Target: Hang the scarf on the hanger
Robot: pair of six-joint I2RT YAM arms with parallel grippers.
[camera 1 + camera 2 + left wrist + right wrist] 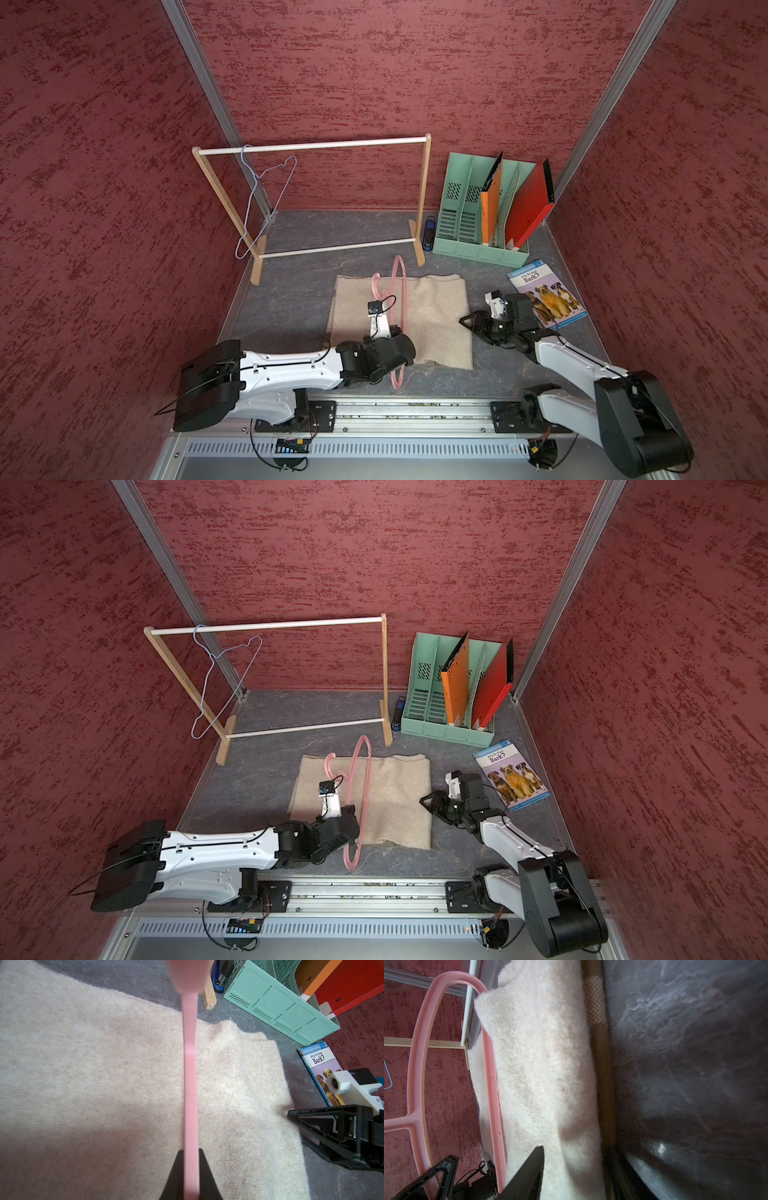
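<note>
The beige scarf lies flat on the grey table. A pink hanger stands on edge across its left half. My left gripper is shut on the hanger's lower bar. My right gripper is at the scarf's right edge. In the right wrist view its jaws stand apart, one finger over the scarf and the other under its edge, so the fabric bulges between them. The hanger shows beyond.
A wooden clothes rack stands at the back with a blue wire hanger on its top rail. Right of it are a blue stapler, a green file holder with orange and red folders, and a dog book.
</note>
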